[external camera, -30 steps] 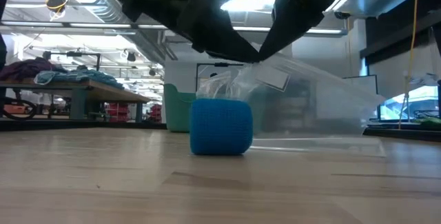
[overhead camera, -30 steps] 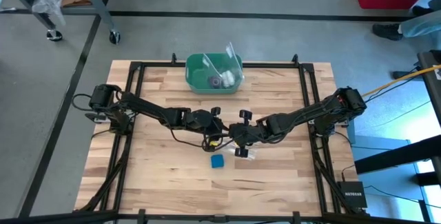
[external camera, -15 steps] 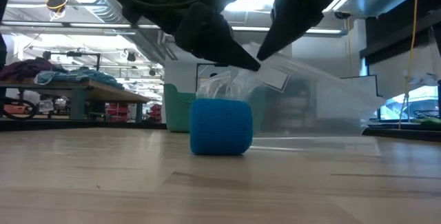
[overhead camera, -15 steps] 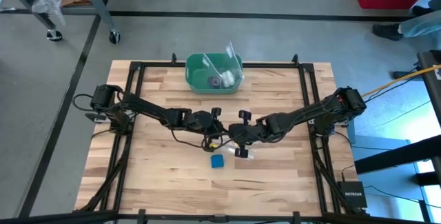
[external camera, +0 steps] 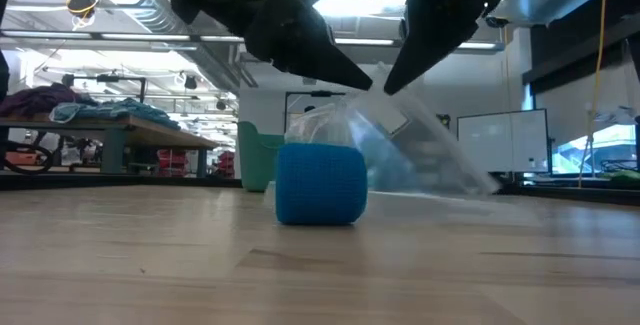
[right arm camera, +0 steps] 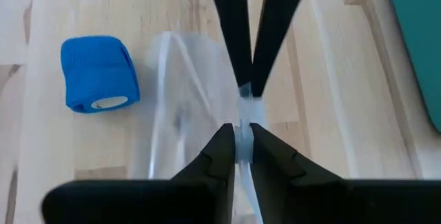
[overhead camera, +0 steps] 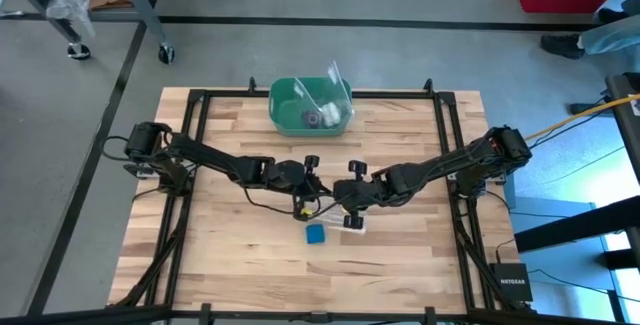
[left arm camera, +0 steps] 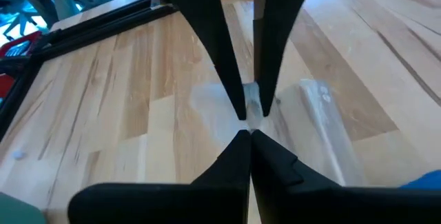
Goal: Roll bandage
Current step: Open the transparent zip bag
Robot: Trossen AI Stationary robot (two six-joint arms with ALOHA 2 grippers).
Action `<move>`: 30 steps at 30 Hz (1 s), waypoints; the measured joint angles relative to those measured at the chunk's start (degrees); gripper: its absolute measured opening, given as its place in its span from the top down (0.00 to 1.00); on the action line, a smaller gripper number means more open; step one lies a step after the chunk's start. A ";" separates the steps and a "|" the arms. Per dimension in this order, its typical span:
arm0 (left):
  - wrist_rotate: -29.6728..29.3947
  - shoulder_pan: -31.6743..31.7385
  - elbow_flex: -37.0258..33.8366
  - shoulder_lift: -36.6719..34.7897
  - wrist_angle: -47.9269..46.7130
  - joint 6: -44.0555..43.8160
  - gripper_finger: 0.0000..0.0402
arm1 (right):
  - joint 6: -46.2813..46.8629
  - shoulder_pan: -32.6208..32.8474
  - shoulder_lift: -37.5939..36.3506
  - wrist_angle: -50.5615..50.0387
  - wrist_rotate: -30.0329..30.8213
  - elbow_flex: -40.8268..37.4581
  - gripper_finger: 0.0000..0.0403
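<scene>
The rolled bandage (overhead camera: 316, 235) lay on the table (overhead camera: 230, 255), just beside a clear plastic bag (external camera: 420, 150). The left gripper (overhead camera: 303, 203) and right gripper (overhead camera: 349, 215) both had their jaws pinched on the bag's rim, lifting it. Pulling apart unevenly could slip the thin film free.

Compact blue bandage (overhead camera: 316, 235) roll on table

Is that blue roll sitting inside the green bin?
No, the blue roll lies on the bare wooden table, well apart from the green bin.
</scene>
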 joint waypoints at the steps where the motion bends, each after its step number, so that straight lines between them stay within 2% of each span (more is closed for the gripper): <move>1: 0.00 -0.07 0.00 -0.17 -0.23 0.13 1.00 | 0.03 0.00 0.00 -0.49 -0.13 0.00 0.90; 5: 0.40 -0.20 0.02 -0.94 -0.45 0.17 1.00 | 0.89 0.00 0.04 -2.08 -0.37 -0.11 0.91; 10: 0.56 0.04 0.03 -0.79 -1.31 -4.95 1.00 | 1.11 0.00 0.02 -1.39 -0.30 -0.09 0.90; 19: 1.70 -0.38 0.04 -0.72 3.44 -9.35 0.99 | 1.09 0.00 0.02 1.61 -0.23 -0.09 0.90; 24: 2.68 -0.13 0.03 -0.70 3.52 -13.27 0.83 | 1.09 -0.01 0.02 1.55 -0.23 -0.09 0.90; 27: 2.67 -0.11 0.02 -0.70 4.36 -12.90 0.72 | 1.09 -0.04 0.02 1.56 -0.19 -0.09 0.90; 30: 2.89 -0.52 0.02 -0.70 4.91 -12.67 0.65 | 1.09 -0.04 0.02 1.60 -0.12 -0.09 0.90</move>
